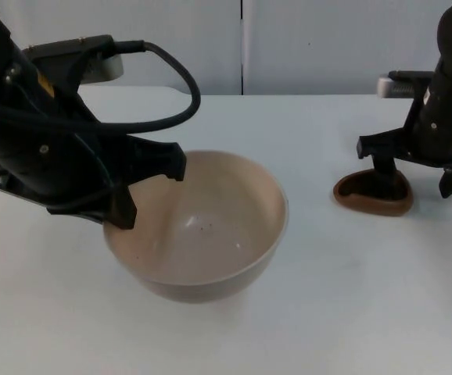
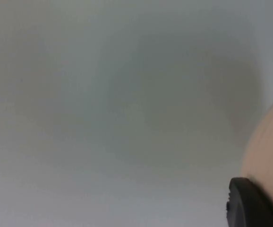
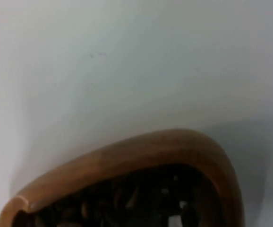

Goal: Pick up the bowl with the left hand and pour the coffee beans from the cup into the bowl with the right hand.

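A wide beige bowl [image 1: 210, 226] is held up above the table, left of its middle, with a few dark specks inside. My left gripper [image 1: 149, 189] is shut on its left rim, one finger inside and one outside. The left wrist view shows the bowl's outer wall [image 2: 271, 156] beside a black fingertip [image 2: 250, 205]. At the right stands a brown wooden cup [image 1: 373, 195]. My right gripper [image 1: 416, 181] is open over the cup, one finger inside it and the other outside its right wall. In the right wrist view, the cup's rim [image 3: 141, 153] is close up with dark coffee beans [image 3: 127, 201] inside.
The white table top [image 1: 328, 297] stretches bare between bowl and cup and toward the front edge. A grey partition wall [image 1: 312, 39] closes off the back.
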